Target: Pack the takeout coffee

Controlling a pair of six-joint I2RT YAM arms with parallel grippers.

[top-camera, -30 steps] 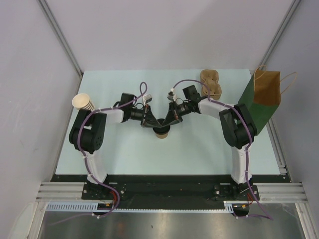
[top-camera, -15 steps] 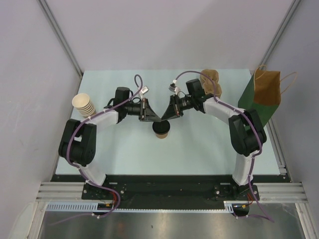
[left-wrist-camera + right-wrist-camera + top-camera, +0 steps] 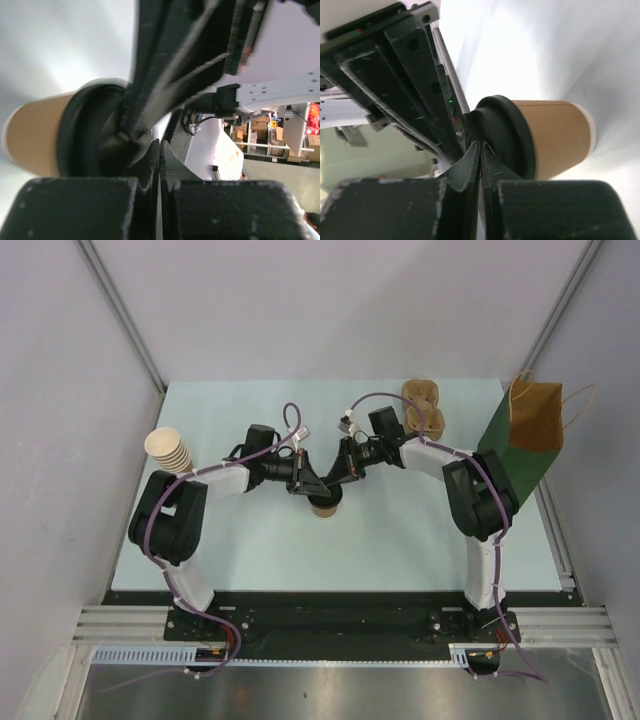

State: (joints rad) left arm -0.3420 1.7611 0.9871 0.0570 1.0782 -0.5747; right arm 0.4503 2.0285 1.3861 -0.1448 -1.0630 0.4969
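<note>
The takeout coffee (image 3: 323, 506), a short brown paper cup (image 3: 35, 135) with a black lid (image 3: 85, 131), stands upright near the middle of the table. My left gripper (image 3: 316, 490) comes in from the left, shut, its tips (image 3: 159, 143) against the top of the lid. My right gripper (image 3: 335, 485) comes in from the right, also shut, its tips (image 3: 480, 144) at the lid (image 3: 512, 135) beside the left gripper's fingers (image 3: 415, 95). Neither holds anything. The cup wall (image 3: 555, 136) shows free of both.
A brown paper bag (image 3: 530, 428) with a green lower part and handles stands open at the table's right edge. A brown pulp cup carrier (image 3: 424, 406) lies at the back right. A stack of pale lidless cups (image 3: 167, 446) sits at the left edge.
Half a second ago both grippers stood raised behind the cup, the lid in plain view. They have since come back down onto the lid, as one second ago.
</note>
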